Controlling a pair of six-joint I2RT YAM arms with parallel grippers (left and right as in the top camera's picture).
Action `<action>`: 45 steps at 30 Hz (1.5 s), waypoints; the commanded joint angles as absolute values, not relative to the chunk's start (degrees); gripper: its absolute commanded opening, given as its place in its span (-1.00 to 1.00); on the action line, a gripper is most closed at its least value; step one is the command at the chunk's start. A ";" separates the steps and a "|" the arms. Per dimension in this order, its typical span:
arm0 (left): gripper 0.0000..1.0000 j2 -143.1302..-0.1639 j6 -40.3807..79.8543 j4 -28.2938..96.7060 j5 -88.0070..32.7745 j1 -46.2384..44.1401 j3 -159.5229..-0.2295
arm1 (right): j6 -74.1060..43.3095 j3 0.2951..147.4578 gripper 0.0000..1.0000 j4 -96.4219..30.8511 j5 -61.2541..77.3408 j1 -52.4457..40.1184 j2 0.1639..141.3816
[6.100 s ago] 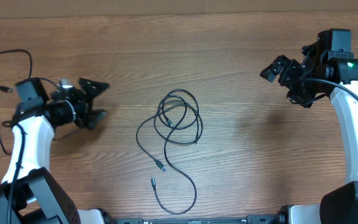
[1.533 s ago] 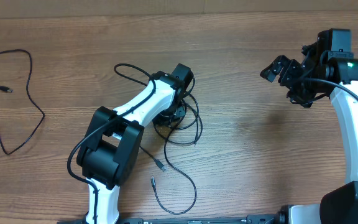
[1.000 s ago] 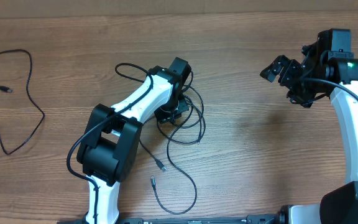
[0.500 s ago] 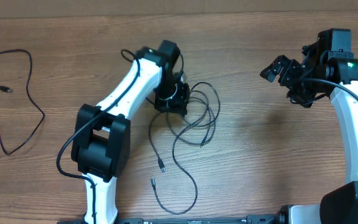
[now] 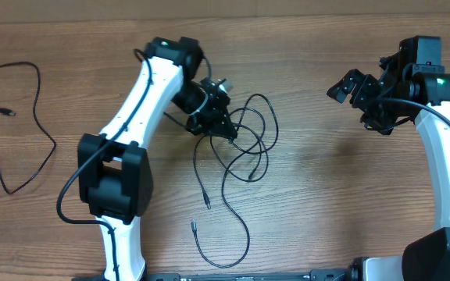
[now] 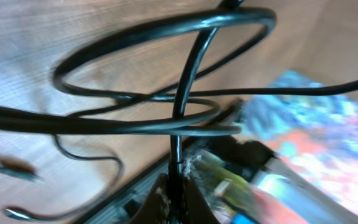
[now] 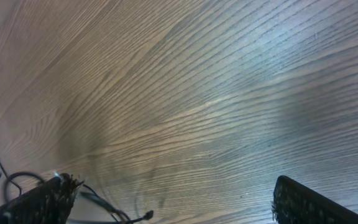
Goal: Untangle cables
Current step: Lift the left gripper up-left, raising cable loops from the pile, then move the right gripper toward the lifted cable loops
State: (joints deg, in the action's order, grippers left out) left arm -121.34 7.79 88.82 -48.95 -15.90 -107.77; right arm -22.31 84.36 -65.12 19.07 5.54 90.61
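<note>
**Left gripper** (image 5: 226, 131) – carried over the middle of the table (image 5: 319, 195), arm reached out from the near-left edge. The jaws are seen fully closed, and a single black strand is pinched between the fingertips (image 6: 166, 198). In the left wrist view this strand is seen rising straight up from the pinch into the loops above it.

**Tangled cables** (image 5: 258, 139) – thin black cords, held at their left side by the left gripper. Several overlapping loops are spread to the right of the grip, at the table's centre. Two tails are trailed toward the near edge, each ended by a small plug (image 5: 207, 204); the longer tail is curled into a loose bend close to the near edge. In the left wrist view the loops (image 6: 166, 74) are seen crossing one another just in front of the camera; which cord passes over which cannot be told.

**Single cable** (image 5: 53, 145) – laid alone at the far left of the table, well apart from the tangle, in one open wandering loop, a plug at each end.

**Right gripper** (image 5: 348, 87) – held over the right side of the table, well apart from all cords. The jaws are spread wide, with nothing held between the fingers (image 7: 306, 204)
</note>
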 commanded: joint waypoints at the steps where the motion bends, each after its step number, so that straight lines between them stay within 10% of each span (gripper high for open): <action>1: -0.92 -121.71 5.98 91.98 -55.55 -13.02 -109.14 | -22.44 84.31 1.00 -64.77 18.65 5.50 90.45; 37: -0.92 -110.30 1.83 95.74 -29.87 -11.51 -108.79 | -24.88 84.31 1.00 -70.81 28.71 5.48 90.45; 45: -0.91 -106.74 1.91 92.27 -20.97 -12.86 -108.79 | -25.67 84.31 0.67 -71.48 33.12 -0.38 90.45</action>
State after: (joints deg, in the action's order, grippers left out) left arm -106.43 2.96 93.14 -24.75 -12.12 -108.18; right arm -25.26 84.18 -71.57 30.44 2.90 90.61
